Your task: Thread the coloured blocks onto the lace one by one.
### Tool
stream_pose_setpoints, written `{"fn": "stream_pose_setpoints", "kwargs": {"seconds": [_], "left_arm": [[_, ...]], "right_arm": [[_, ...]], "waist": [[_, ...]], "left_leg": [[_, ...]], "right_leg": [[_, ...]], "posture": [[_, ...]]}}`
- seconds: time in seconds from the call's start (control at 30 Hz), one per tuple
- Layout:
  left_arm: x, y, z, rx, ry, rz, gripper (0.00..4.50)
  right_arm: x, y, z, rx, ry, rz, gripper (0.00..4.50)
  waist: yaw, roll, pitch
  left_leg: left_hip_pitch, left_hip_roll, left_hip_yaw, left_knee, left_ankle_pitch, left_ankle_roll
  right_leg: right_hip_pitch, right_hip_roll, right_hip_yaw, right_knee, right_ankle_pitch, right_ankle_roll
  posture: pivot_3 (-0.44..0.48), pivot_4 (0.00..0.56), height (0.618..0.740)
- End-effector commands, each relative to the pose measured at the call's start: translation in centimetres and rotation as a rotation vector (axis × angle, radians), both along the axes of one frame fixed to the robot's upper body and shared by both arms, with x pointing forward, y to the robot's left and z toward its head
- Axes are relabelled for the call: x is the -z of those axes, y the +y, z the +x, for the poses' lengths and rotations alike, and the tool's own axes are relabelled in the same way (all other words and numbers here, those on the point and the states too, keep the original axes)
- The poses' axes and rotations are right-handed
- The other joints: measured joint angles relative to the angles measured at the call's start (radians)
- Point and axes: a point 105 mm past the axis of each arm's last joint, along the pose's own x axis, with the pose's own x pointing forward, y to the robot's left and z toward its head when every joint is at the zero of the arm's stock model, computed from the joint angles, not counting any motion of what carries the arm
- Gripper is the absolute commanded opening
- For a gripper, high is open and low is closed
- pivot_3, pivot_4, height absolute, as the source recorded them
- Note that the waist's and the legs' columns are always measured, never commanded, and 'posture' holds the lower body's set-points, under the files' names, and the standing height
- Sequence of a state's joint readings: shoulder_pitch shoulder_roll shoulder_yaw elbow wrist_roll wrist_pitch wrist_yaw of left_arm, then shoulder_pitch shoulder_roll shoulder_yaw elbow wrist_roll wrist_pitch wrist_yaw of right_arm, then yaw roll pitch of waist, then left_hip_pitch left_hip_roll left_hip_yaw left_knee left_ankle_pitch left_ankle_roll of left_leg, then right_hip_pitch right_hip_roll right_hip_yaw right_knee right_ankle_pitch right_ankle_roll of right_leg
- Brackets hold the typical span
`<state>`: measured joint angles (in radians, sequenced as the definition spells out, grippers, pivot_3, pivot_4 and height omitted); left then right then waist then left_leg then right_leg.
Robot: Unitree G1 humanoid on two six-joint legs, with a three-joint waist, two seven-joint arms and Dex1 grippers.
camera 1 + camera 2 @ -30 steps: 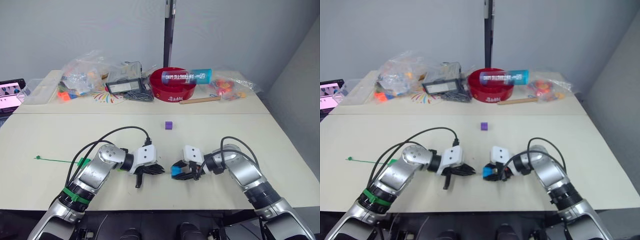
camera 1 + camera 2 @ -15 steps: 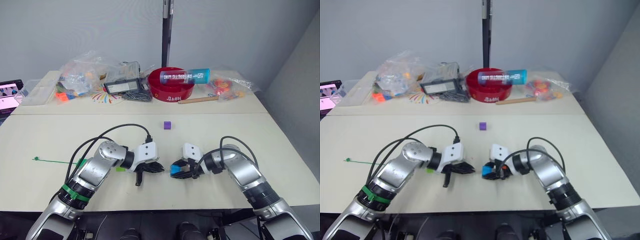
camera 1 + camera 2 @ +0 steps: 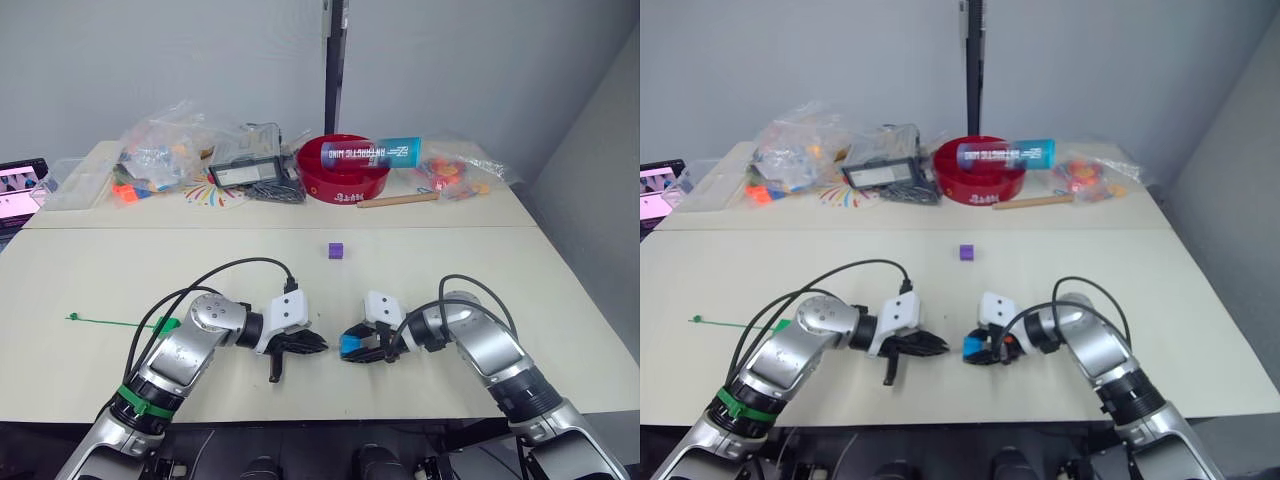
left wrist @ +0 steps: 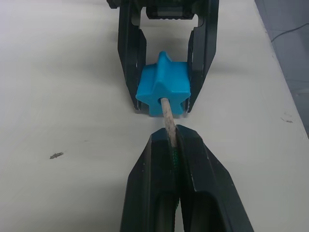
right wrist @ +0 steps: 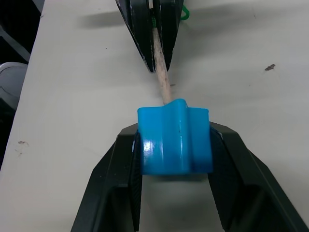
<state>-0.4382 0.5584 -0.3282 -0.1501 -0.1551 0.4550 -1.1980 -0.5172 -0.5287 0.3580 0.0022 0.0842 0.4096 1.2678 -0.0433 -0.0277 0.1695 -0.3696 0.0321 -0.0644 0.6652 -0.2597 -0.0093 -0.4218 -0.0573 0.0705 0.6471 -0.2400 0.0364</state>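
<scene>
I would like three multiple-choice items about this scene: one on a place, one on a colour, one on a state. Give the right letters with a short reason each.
1. Where does the purple block lie?
A. in the red bowl
B. alone on the near table, beyond the two grippers
C. between the left gripper's fingers

2. What colour is the block in the right gripper?
A. blue
B. orange
C. yellow

3. How does the lace's pale tip stand?
A. lying loose on the table
B. wound round the purple block
C. pinched by the left gripper, its end entering the blue block's hole

Answers: 1 B, it sits by itself on the table past both grippers. 2 A, the wrist views show a blue block between the fingers. 3 C, the left wrist view shows the tip going into the hole.
</scene>
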Motion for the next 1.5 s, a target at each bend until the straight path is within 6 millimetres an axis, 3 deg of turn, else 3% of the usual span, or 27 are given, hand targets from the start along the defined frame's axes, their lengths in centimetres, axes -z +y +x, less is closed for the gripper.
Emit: {"fn": "stream_pose_setpoints", "kwargs": {"seconds": [0.03,0.2,0.77,1.07,1.33,1.37,1.5], "left_arm": [[-0.6,-1.9,-2.2,0.159,-0.003,-0.081,0.00],[-0.2,-1.2,-2.4,0.152,-0.003,-0.089,0.00],[1.3,-2.3,-3.7,0.103,0.019,-0.131,0.00],[1.5,-4.6,-2.6,0.158,0.013,-0.127,0.00],[1.5,-4.1,-1.8,0.143,0.006,-0.122,0.00],[1.1,-4.0,-1.6,0.138,0.008,-0.136,0.70],[0.2,-3.6,-1.2,0.132,-0.018,-0.152,1.93]], "right_arm": [[-0.7,0.5,-0.4,-0.066,-0.059,0.004,1.35],[-0.9,0.0,-0.3,-0.076,-0.078,0.020,1.35],[0.0,-1.2,-0.5,0.007,-0.046,-0.030,1.35],[-0.9,0.2,0.0,0.048,-0.063,-0.029,1.35],[-0.8,0.8,0.0,0.071,-0.061,-0.009,1.35],[-0.7,0.7,0.0,0.072,-0.061,-0.007,1.35],[-0.6,0.6,0.0,0.077,-0.062,-0.004,1.35]], "waist": [[0.000,0.000,0.000],[0.000,0.000,0.000],[0.002,0.000,0.000],[0.004,0.000,0.000],[0.002,0.000,0.000],[0.001,0.000,0.000],[0.000,0.000,0.000]], "left_leg": [[0.000,0.000,0.000,0.000,0.000,0.000],[0.000,0.000,0.000,0.000,0.000,0.000],[0.000,0.000,0.000,0.000,0.000,0.000],[0.000,0.000,0.000,0.001,0.000,0.000],[0.001,0.000,0.000,0.001,0.000,0.000],[0.001,0.000,0.000,0.001,0.000,0.000],[0.001,0.000,0.000,0.001,0.000,0.000]], "right_leg": [[0.000,0.000,0.000,0.000,0.000,0.000],[0.000,0.000,0.000,0.000,0.000,0.000],[0.000,0.000,0.000,0.000,0.000,0.000],[0.001,0.000,0.000,0.000,0.000,0.000],[0.001,0.000,0.000,0.000,0.000,0.000],[0.001,0.000,0.000,0.000,0.000,0.000],[0.001,0.000,0.000,0.000,0.000,0.000]], "posture": [[0.000,0.150,0.731],[0.000,0.150,0.731],[0.000,0.150,0.731],[0.000,0.150,0.731],[0.000,0.150,0.731],[0.000,0.150,0.731],[0.000,0.150,0.731]]}}
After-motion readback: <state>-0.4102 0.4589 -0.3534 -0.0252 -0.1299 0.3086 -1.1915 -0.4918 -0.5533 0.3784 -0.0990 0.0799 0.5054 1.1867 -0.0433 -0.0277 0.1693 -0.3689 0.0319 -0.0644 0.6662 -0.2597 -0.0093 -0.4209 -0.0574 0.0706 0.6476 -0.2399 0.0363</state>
